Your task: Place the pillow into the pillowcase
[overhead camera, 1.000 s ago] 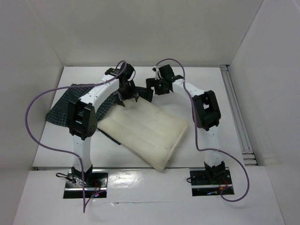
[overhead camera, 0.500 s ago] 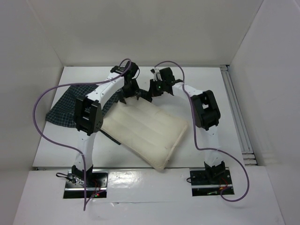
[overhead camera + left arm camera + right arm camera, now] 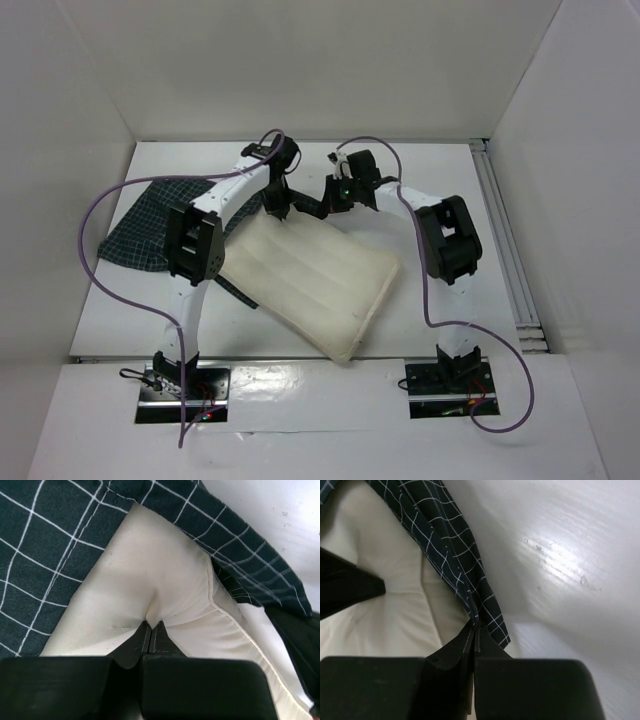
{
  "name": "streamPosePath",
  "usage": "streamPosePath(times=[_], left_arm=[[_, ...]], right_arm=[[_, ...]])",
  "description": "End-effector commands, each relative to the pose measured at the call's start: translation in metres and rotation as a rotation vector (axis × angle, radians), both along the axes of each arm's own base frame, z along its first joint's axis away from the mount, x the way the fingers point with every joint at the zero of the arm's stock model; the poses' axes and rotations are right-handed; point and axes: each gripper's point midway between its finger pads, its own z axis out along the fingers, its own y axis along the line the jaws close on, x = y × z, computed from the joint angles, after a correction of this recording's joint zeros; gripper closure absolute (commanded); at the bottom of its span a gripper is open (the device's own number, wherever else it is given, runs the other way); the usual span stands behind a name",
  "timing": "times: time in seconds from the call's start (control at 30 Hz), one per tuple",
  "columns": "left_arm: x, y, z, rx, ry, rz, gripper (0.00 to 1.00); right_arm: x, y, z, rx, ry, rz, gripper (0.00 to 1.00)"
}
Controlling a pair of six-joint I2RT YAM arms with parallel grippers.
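The cream pillow (image 3: 310,280) lies slantwise mid-table, its far corner tucked into the mouth of the dark checked pillowcase (image 3: 140,225), which spreads out to the left. My left gripper (image 3: 280,212) is at that far corner. In the left wrist view it (image 3: 151,625) is shut on a pinch of the pillow (image 3: 150,575), with the pillowcase (image 3: 45,545) wrapping round it. My right gripper (image 3: 318,205) sits just to the right. In its own view it (image 3: 474,626) is shut on the pillowcase (image 3: 445,545) edge, beside the pillow (image 3: 385,620).
A metal rail (image 3: 505,250) runs along the table's right side. White walls close in the back and both sides. Purple cables (image 3: 90,260) loop off both arms. The left gripper's finger (image 3: 345,587) shows at the left of the right wrist view.
The left arm has moved in toward the pillow's far corner. The right gripper shut on the pillowcase edge, then the left gripper shut on the pillow.
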Motion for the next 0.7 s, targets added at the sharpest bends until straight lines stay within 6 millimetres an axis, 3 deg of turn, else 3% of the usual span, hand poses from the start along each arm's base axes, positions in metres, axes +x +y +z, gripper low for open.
streamPosePath(times=[0.0,0.07,0.13,0.2,0.23,0.3,0.37,0.4,0.43,0.5,0.57,0.67], left_arm=[[0.007,0.014,-0.028,0.069,0.020,0.030,1.00],[0.008,0.017,-0.024,0.084,0.007,0.017,1.00],[0.017,0.034,-0.016,0.089,-0.004,0.060,1.00],[0.020,0.051,-0.014,0.087,0.010,0.123,1.00],[0.024,0.054,-0.008,0.074,-0.011,0.150,1.00],[0.024,0.062,-0.003,0.079,-0.032,0.165,1.00],[0.032,0.064,0.016,0.052,-0.092,0.188,1.00],[0.030,0.065,0.018,0.052,-0.093,0.188,1.00],[0.032,0.066,0.018,0.057,-0.104,0.192,1.00],[0.038,0.064,0.026,0.048,-0.127,0.193,1.00],[0.036,0.064,0.026,0.044,-0.120,0.212,1.00],[0.036,0.064,0.041,0.026,-0.152,0.226,1.00]], right_arm=[[0.000,-0.001,0.044,0.051,-0.092,0.002,1.00],[-0.008,-0.002,0.046,0.072,-0.072,-0.009,1.00],[-0.015,-0.007,0.062,0.104,-0.064,-0.028,1.00],[-0.034,-0.007,0.058,0.100,-0.036,-0.022,1.00],[-0.042,-0.010,0.066,0.102,-0.041,-0.022,1.00],[-0.068,-0.012,0.052,0.066,0.003,-0.005,1.00],[-0.093,-0.012,0.052,0.023,0.007,0.030,1.00],[-0.111,-0.016,0.038,0.000,0.043,0.044,1.00],[-0.121,-0.017,0.046,-0.001,0.030,0.049,1.00],[-0.146,-0.022,0.036,-0.022,0.073,0.076,1.00],[-0.168,-0.020,0.045,-0.029,0.072,0.114,1.00],[-0.198,-0.026,0.054,-0.055,0.091,0.144,1.00]])
